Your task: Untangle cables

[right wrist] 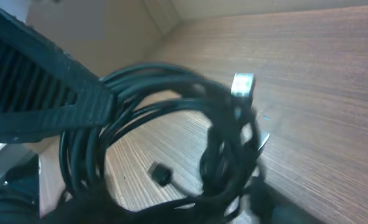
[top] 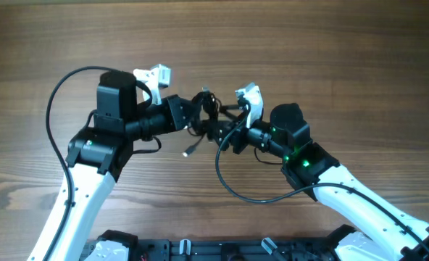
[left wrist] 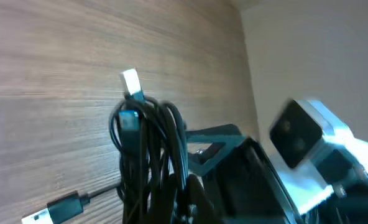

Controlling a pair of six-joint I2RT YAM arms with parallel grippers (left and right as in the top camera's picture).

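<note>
The cables are held as a tangled bundle above the table, clamped in the fully closed left gripper. The right gripper is seen just beside the bundle; how far it is open cannot be told.

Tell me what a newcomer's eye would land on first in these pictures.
First come the two arms, nose to nose over the middle of the wooden table, with the left gripper and right gripper both at a black cable bundle. Next is a silver USB plug poking out of the top of that bundle in the left wrist view. A second plug sits on a loose end beside the bundle.
</note>
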